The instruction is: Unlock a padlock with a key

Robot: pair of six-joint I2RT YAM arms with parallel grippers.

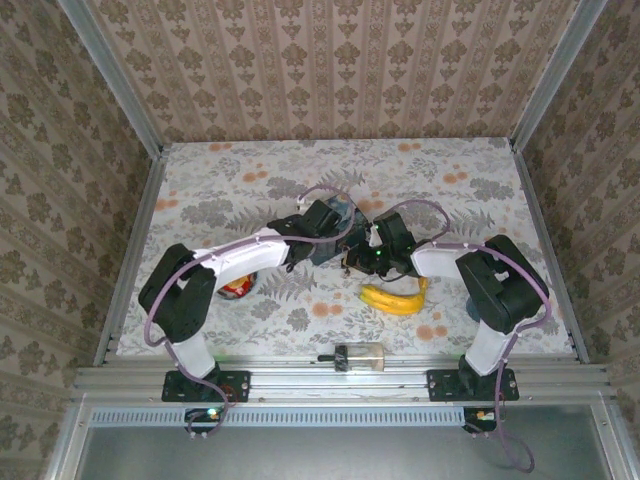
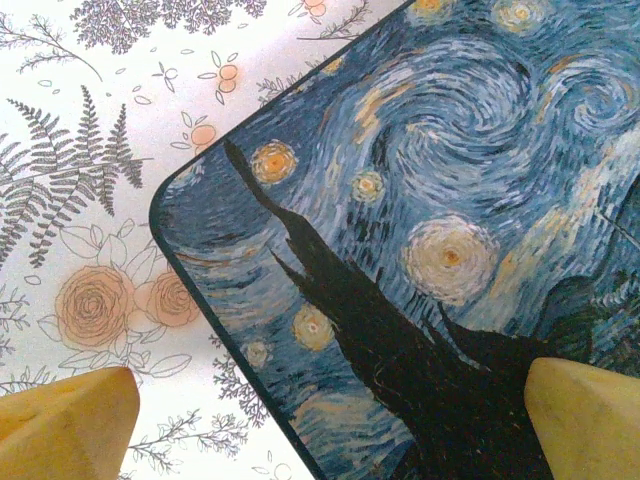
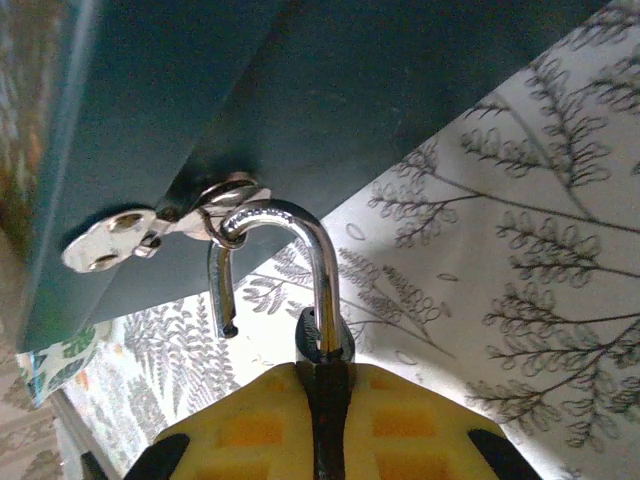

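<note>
Right gripper (image 3: 322,388) is clamped on the padlock (image 3: 325,345): dark body pinched between the yellow pads (image 3: 250,425), at 6 o'clock in my right wrist view. Shackle (image 3: 287,212) stands up toward 12 and arches over to 9. Its long leg is seated in the body; the short leg hangs free with its tip in open air at roughly 8 o'clock of the arch, so the lock reads as open. The arch is threaded through the ring of the silver hasp (image 3: 110,240), which sits on the dark side wall of the blue tin box (image 2: 430,200), at 10 o'clock from the lock body.

Left gripper (image 2: 325,425) has its jaws spread wide and nothing between them. One fingertip (image 2: 65,425) hangs over the floral table (image 1: 220,180) at 7 o'clock in the left wrist view, and the other sits over the painted lid at 5 o'clock. Can't tell from here whether either tip touches. The box's rounded corner points to 9 o'clock in that view.

From the top camera, the box is near the table's middle with both arms converging on it: left arm coming in from 8 o'clock, right arm from 4 o'clock. The padlock is on the box's 5 o'clock side at the right gripper, too small to resolve there. Banana (image 1: 395,298) lies at 5 o'clock from the box, just beside the right arm's wrist. Clear cylinder (image 1: 360,355) with a black cap lies on its side at 6 o'clock, on the near rail. Small red-and-yellow item (image 1: 238,287) is partly under the left forearm at 8 o'clock; can't make out what it is
</note>
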